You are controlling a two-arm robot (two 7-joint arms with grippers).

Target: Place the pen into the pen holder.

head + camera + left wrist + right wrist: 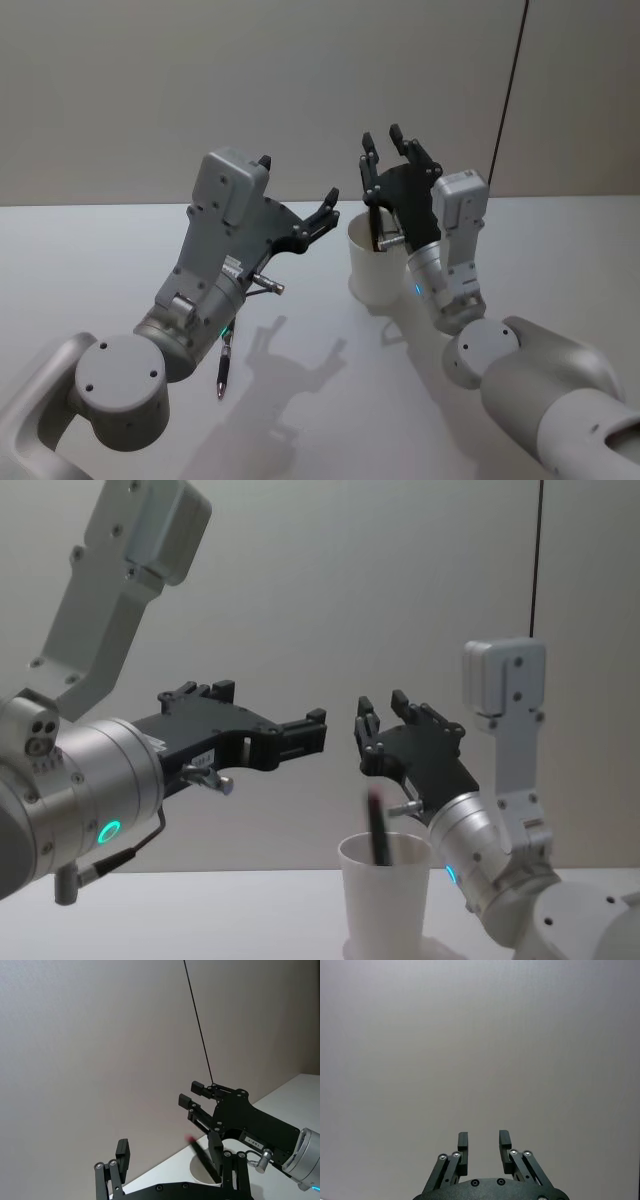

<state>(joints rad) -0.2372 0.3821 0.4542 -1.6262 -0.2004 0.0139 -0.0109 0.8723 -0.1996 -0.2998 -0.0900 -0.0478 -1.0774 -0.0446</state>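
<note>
The white pen holder (372, 278) (385, 905) stands upright on the table between my two arms. The pen (378, 832) (203, 1159), dark with a reddish top end, leans inside it and sticks out above the rim. My right gripper (383, 140) (381, 706) (484, 1139) is open and empty, raised above and just behind the holder with its fingers pointing up. To the holder's left, my left gripper (300, 185) (270, 718) is held above rim height. It is wide open and holds nothing.
The white table (560, 250) ends at a plain wall. A thin black cable (510, 90) hangs down the wall behind the right arm. Under the left arm there is a thin dark rod (223, 368); I cannot tell whether it rests on the table.
</note>
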